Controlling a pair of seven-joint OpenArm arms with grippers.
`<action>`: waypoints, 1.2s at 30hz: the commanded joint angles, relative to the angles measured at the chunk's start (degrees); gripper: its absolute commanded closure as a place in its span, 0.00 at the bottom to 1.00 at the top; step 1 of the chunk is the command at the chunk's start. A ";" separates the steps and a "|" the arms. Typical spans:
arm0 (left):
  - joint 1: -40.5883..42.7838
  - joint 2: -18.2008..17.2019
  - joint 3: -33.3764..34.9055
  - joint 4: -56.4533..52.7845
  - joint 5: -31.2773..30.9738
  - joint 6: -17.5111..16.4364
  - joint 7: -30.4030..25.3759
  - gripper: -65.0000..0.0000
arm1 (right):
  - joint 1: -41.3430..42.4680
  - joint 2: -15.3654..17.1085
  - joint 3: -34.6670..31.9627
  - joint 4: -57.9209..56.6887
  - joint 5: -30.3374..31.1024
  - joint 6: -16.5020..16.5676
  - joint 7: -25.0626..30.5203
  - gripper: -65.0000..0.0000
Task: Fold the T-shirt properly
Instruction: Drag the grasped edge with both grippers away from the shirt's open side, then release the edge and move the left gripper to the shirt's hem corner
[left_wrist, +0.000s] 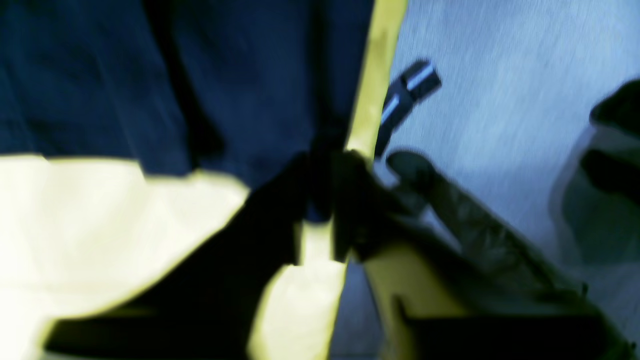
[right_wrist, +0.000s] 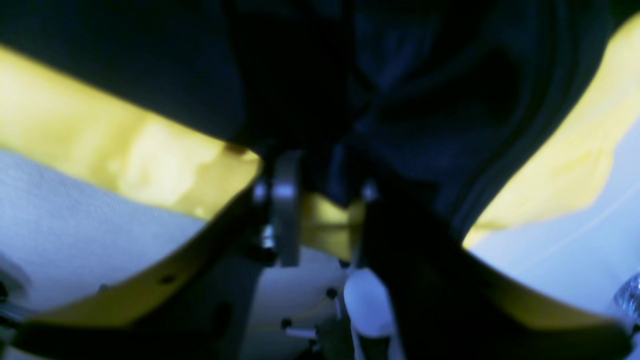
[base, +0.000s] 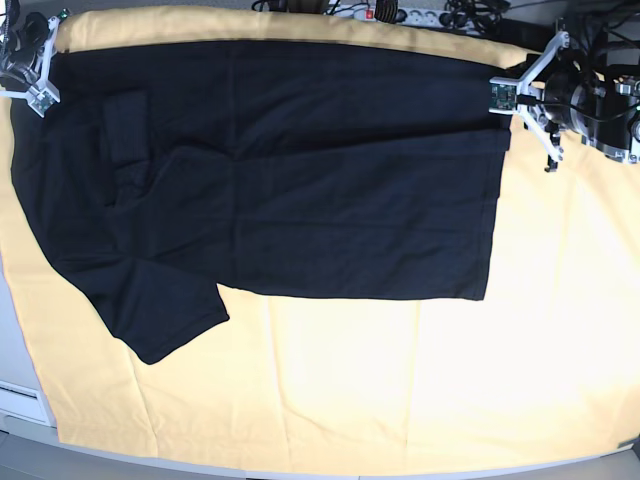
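The black T-shirt (base: 300, 170) lies spread across the upper half of the yellow cloth (base: 340, 390), folded once lengthwise, its far edge running along twelve o'clock and its near fold line crossing the middle of the base view; one sleeve (base: 160, 310) sticks out loose toward seven o'clock, and another flap of fabric sits doubled near ten o'clock. The left gripper (base: 528, 100) sits at the shirt's two o'clock corner, the right gripper (base: 30, 70) at the ten o'clock corner, each at the hem's edge. In the wrist views both are blurred; the right gripper's fingers (right_wrist: 285, 200) appear apart with dark fabric and yellow cloth between them, and whether either hand has hold of the shirt I cannot tell. The likely trouble from here is pinching the yellow cloth along with the shirt, since the two lie flush at both corners, which would drag the whole underlay; a release at uneven moments could also skew the far edge. The stray sleeve may bunch under the next fold. Open room lies wide from four to eight o'clock; the cables (base: 420, 12) crowd the twelve o'clock edge.
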 joint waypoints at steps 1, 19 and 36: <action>-0.46 -1.27 -0.74 0.57 -0.57 -0.32 -0.15 0.61 | -0.31 1.11 0.85 0.70 -0.44 -0.22 -0.48 0.66; -1.64 -0.46 -0.76 0.63 11.65 11.04 -6.29 0.52 | -0.07 0.90 12.37 17.40 -0.42 -11.39 6.32 0.65; -17.75 23.02 -7.30 -24.57 29.75 33.11 -19.17 0.51 | 5.20 -2.89 13.46 17.42 2.75 -9.57 9.51 0.65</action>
